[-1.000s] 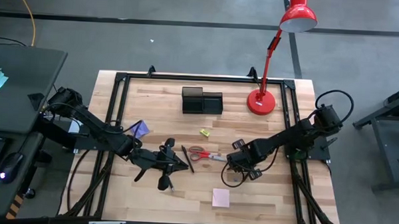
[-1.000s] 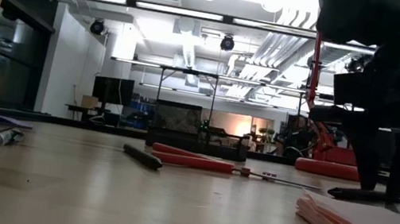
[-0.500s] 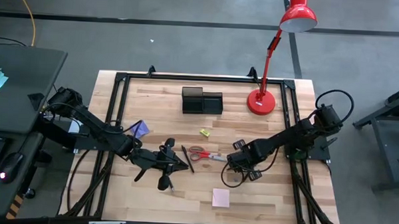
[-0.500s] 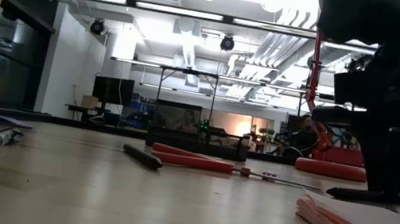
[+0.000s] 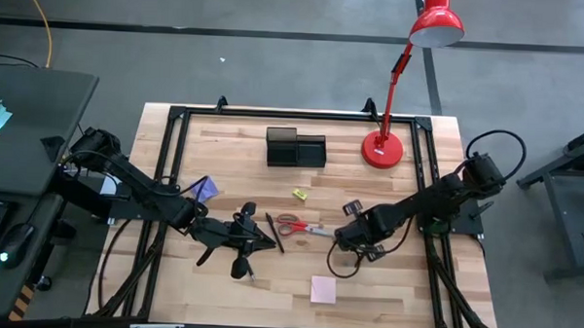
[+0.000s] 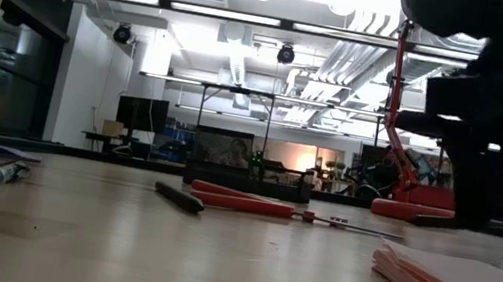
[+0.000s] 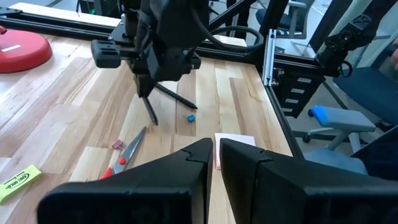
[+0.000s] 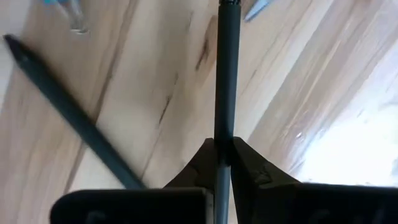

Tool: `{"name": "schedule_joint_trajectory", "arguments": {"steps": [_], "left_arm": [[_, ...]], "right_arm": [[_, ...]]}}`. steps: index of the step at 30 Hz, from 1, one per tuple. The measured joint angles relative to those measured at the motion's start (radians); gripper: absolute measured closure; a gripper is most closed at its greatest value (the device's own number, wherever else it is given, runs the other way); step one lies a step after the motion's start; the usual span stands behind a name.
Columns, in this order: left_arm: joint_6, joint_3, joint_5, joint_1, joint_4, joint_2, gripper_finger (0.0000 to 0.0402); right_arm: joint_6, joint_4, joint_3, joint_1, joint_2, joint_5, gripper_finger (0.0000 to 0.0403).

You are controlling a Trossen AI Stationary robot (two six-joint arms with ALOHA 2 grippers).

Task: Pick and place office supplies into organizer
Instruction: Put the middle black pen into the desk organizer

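One pen gripped, organizer far off

We see the right claw [image 8: 222,158] clenched on a dark pen [image 8: 227,74], above the bench [image 5: 404,295] beside the red-handled scissors [image 5: 304,227]. Our left claw [image 7: 214,149] hangs closed and empty near another pen [image 5: 274,233]. The black organizer [image 5: 295,148] sits at the bench's far edge.

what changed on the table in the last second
The right gripper closed on a thin dark pen and lifted it off the table, the arm shifting slightly outward. The left gripper stayed shut and parked. The scissors, pink note pad, purple note pad and organizer did not move.
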Motion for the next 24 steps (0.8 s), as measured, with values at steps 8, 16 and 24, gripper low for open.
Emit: {"name": "schedule_joint_trajectory", "arguments": {"steps": [8,16,24], "left_arm": [[-0.167,0.0,-0.113,0.012,0.003,0.044,0.0378],[-0.476,0.0,0.039,0.108,-0.04,0.112,0.0378],[-0.492,0.0,0.283,0.158,0.197,0.203,0.0378]], "right_arm": [[-0.002,-0.053,0.054,0.06,-0.001,0.104,0.0398],[-0.048,-0.082,0.121,0.13,-0.002,0.199,0.0398],[-0.112,-0.076,0.179,0.167,-0.003,0.291,0.0395]]}}
